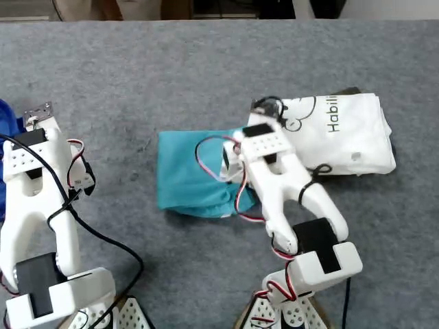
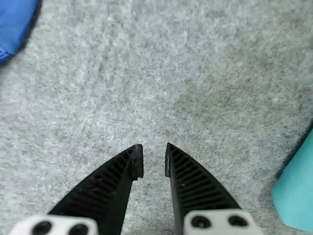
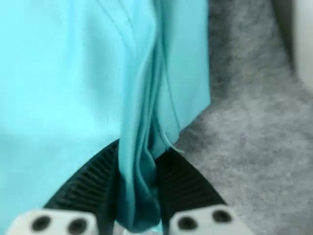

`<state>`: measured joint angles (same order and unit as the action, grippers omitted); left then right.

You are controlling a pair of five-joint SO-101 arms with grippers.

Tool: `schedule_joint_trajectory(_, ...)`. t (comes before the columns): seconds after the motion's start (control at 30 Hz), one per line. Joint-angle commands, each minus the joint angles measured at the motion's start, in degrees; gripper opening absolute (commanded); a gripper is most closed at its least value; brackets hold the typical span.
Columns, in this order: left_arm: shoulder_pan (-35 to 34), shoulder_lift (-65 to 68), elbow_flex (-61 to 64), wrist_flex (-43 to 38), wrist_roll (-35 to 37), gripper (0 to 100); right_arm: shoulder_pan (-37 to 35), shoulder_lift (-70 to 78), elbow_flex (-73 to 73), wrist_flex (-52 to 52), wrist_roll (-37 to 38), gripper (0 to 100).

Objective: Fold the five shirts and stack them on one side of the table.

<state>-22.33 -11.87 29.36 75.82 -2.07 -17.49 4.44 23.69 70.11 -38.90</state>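
From the high view, the left arm (image 1: 31,192) is seen stretched up the grey table (image 1: 171,68) beside a blue shirt (image 1: 5,127) at its edge. The right arm (image 1: 288,185) is extended over a turquoise shirt (image 1: 182,171), with a folded white shirt (image 1: 350,133) just beside it.

In the left wrist view, the left gripper (image 2: 154,159) is held narrowly parted above the table, with nothing gripped.

In the right wrist view, the right gripper (image 3: 138,161) is clamped on a bunched fold of the turquoise shirt.
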Motion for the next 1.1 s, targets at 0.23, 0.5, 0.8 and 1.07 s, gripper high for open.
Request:
schedule_joint_trajectory(0.23, -0.7, -0.75, -4.13, 3.78, -0.35, 9, 12.53, 0.22, -37.76, 15.21, 17.14, 0.2)
schedule_joint_trajectory(0.5, -3.08, -0.75, -8.35, 5.71, -0.35, 9, 28.09, 5.05, -48.04, 15.38, 24.88, 0.2)
schedule_joint_trajectory(0.8, -2.55, -0.75, -8.88, 5.89, -0.35, 9, 43.56, 18.68, -55.87, 15.56, 31.82, 0.2)
schedule_joint_trajectory(1.07, -2.55, -0.75, -8.88, 6.07, -0.35, 9, 48.31, 24.66, -61.05, 20.22, 35.52, 0.2)
